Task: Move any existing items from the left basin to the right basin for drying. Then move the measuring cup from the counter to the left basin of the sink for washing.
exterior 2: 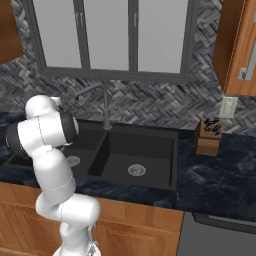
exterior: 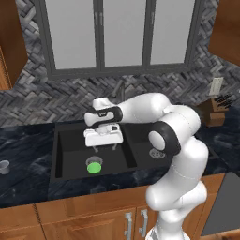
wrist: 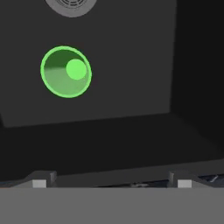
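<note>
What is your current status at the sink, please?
Gripper open, empty, above left basin. Green tumbler upright on basin floor, untouched. Measuring cup on counter. Path down unobstructed.

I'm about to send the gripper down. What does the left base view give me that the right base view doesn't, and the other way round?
Left base view: the small bright green plastic tumbler stands upright on the left basin floor. The open two-finger gripper hangs above it, and the tiny grey measuring cup sits on the dark marbled counter, far left.
Right base view: the right basin floor, unobstructed around its round steel drain.
Both: the matte black double sink, the slim dark faucet and the wooden knife block.
</note>
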Available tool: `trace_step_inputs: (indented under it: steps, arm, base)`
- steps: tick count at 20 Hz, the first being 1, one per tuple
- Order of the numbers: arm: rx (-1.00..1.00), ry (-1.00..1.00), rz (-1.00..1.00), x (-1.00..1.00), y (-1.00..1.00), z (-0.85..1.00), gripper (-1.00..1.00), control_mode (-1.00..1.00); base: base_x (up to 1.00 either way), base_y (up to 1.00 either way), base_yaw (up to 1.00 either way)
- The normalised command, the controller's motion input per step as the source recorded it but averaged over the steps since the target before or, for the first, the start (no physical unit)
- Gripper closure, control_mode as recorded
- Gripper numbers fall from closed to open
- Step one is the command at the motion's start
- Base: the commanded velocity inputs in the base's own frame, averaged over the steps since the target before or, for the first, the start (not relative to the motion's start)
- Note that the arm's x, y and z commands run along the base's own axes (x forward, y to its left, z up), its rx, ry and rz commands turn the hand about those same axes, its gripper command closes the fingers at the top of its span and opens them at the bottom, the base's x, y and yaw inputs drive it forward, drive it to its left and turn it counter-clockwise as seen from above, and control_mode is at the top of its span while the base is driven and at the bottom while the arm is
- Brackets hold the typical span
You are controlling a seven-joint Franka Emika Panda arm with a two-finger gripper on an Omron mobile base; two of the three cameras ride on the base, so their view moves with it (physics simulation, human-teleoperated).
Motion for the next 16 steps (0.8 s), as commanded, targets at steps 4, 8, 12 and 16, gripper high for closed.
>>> trace_step_inputs:
  steps: [4, 8, 12, 16]
  arm:
    - [-0.01, 0.09, 0.0, 0.24, 0.04, -0.23, -1.0, -1.0]
    - [-0.01, 0.07, 0.0, 0.21, 0.05, -0.23, -1.0, -1.0]
    - [-0.02, 0.05, 0.0, 0.18, 0.08, -0.22, -1.0, -1.0]
    - [-0.03, 0.01, 0.0, 0.15, 0.11, -0.24, -1.0, -1.0]
  base:
    - [0.0, 0.0, 0.0]
    - [0.0, 0.0, 0.0]
    - [0.0, 0.0, 0.0]
    - [0.0, 0.0, 0.0]
